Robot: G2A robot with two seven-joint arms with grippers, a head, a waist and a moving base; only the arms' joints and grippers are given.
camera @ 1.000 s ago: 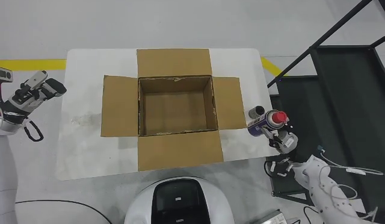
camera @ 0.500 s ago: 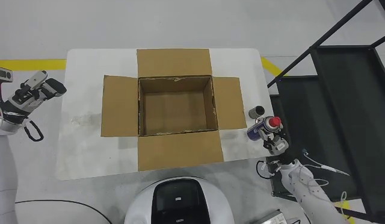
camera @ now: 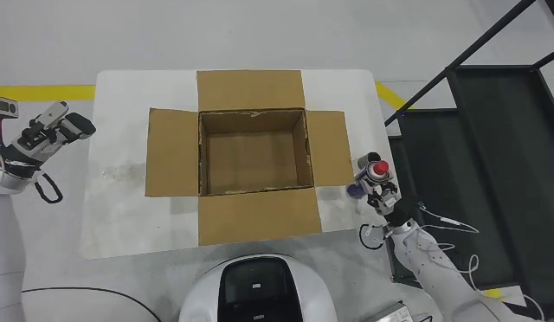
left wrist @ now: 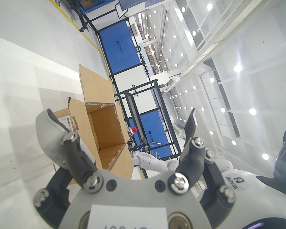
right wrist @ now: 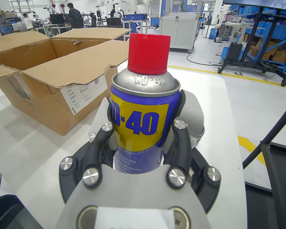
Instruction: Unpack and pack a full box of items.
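Open cardboard box (camera: pixel 255 162) on table (camera: pixel 121 222), can (camera: pixel 376 168) alongside.

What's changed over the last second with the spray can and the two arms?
The right gripper, still shut on the spray can, carried it a little closer to the cardboard box. The box stayed put, and so did the open left gripper beyond the table's other end.

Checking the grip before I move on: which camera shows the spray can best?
Right wrist view: the spray can stands upright, close up, clamped in the right gripper. Top view shows mostly its red cap near the table's right edge; left wrist view a tiny can beyond the box.
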